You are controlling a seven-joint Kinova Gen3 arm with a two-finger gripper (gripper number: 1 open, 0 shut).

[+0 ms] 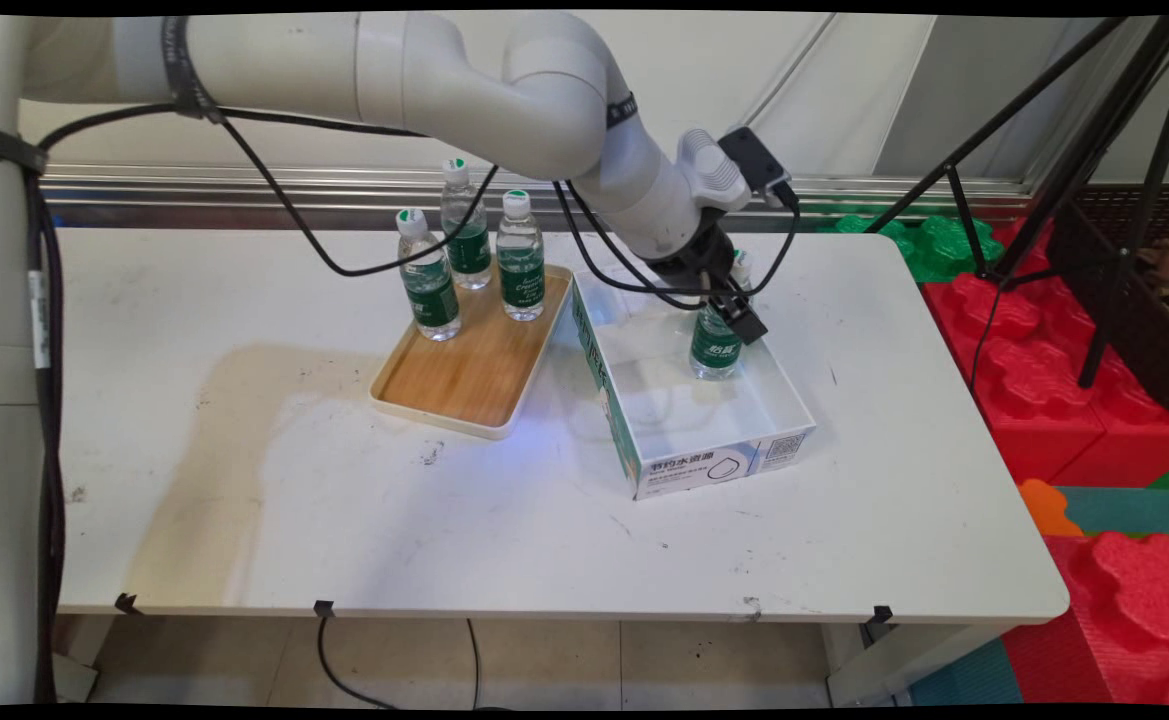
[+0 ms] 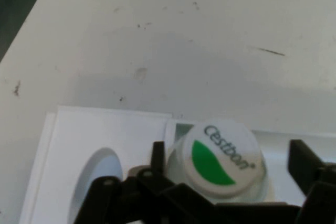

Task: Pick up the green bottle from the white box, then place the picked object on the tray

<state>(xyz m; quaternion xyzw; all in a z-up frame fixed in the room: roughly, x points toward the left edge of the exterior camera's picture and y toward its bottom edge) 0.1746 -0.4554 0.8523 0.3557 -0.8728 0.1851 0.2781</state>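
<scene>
Gripper (image 1: 727, 300) straddles the neck of a water bottle (image 1: 715, 345) standing upright in the white box (image 1: 704, 455); it's loose, not clamped. Three more bottles (image 1: 471, 250) stand on the wooden tray (image 1: 464, 375) beyond the box's far wall from the gripper.

bright even indoor light, soft shadow beside tray (image 1: 469, 375), hand view soft, cap (image 2: 220, 158) close and blurred

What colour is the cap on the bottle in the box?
White with a green leaf mark, cap, clearest in the hand view.
</scene>
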